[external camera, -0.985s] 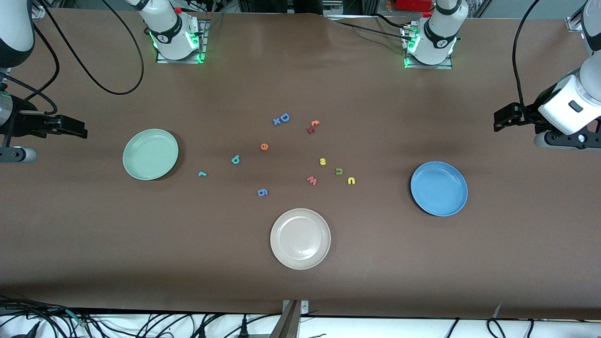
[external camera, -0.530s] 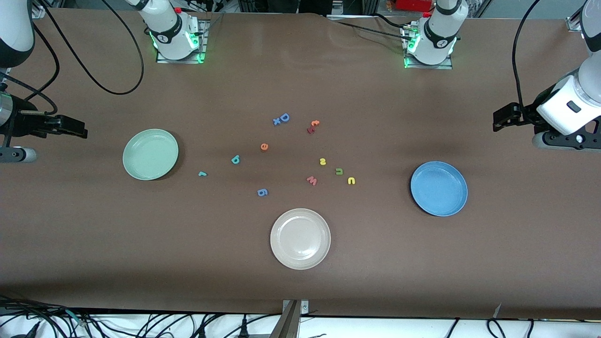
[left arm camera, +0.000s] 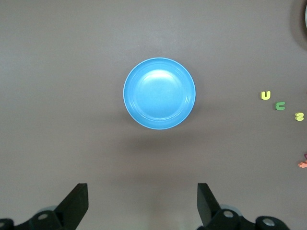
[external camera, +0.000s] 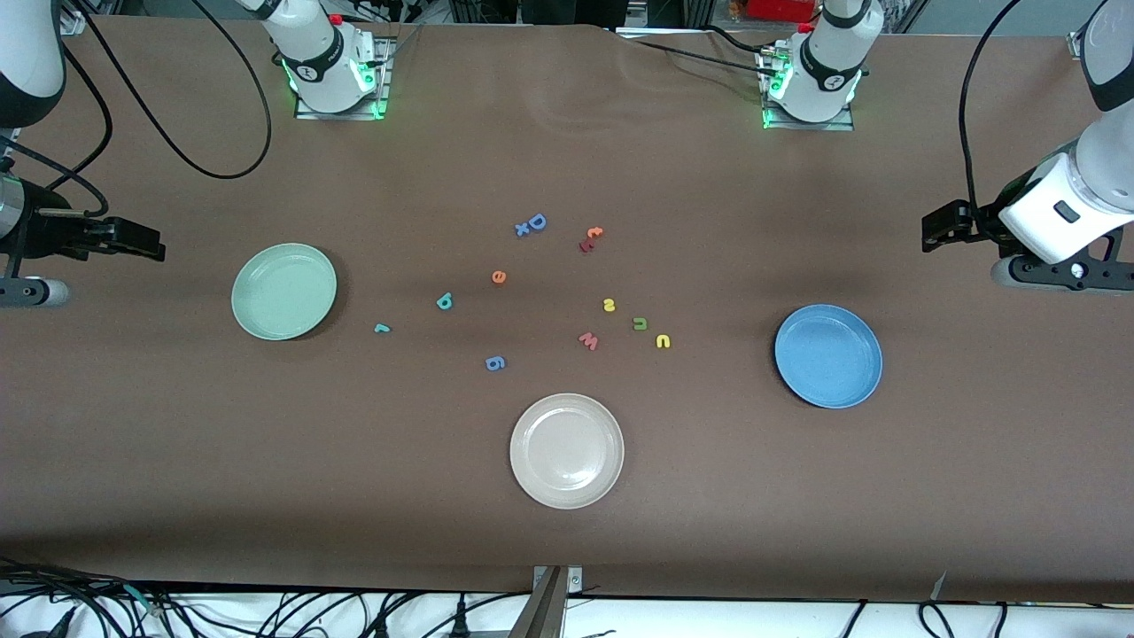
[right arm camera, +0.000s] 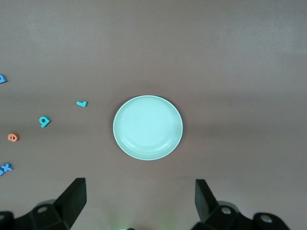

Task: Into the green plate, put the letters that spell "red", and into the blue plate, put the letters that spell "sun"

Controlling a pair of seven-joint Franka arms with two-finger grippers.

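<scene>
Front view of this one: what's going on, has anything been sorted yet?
Nothing is sorted yet. Both arms wait at the table's ends, the left gripper and right gripper open and empty. The green plate and blue plate hold nothing. The orange e, teal d, teal r, yellow s, olive letter and yellow letter lie on the table mid-way between them.

Plates: one plate (external camera: 283, 291) lies toward the right arm's end of the counter (external camera: 567, 514), another plate (external camera: 828, 356) toward the left arm's end, a third plate (external camera: 566, 451) nearest the camera.
Letters (external camera: 532, 292): scattered between the end plates.
</scene>
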